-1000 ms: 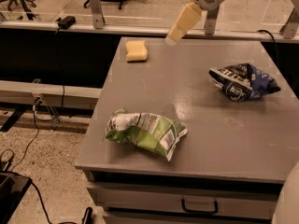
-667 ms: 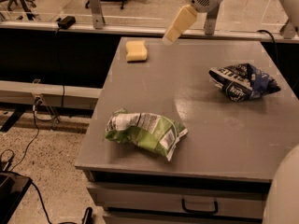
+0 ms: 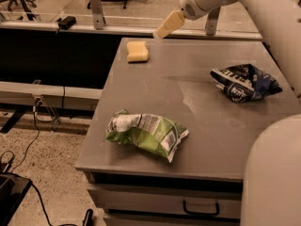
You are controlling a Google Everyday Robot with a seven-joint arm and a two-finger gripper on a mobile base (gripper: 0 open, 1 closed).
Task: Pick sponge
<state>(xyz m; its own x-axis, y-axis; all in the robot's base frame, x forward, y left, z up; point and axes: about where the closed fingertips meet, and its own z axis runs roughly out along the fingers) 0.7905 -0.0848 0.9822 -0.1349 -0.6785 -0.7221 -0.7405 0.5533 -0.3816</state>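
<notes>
While the sponge (image 3: pixel 137 51) lies flat near the far left corner of the grey table (image 3: pixel 197 107), in the upper middle of the frame, the gripper (image 3: pixel 165 27) hangs in the air above and to the right of it. The gripper does not touch it and slants down and left from the white arm (image 3: pixel 263 13), which enters from the upper right. Whether the gripper is released or clenched I cannot tell. A crumpled green chip bag (image 3: pixel 146 134) lies near the table's front edge at lower centre. A dark blue chip bag (image 3: pixel 244 82) sits at the right, well apart from the sponge. Under the tabletop, a drawer handle (image 3: pixel 201 207) shows at the bottom.
</notes>
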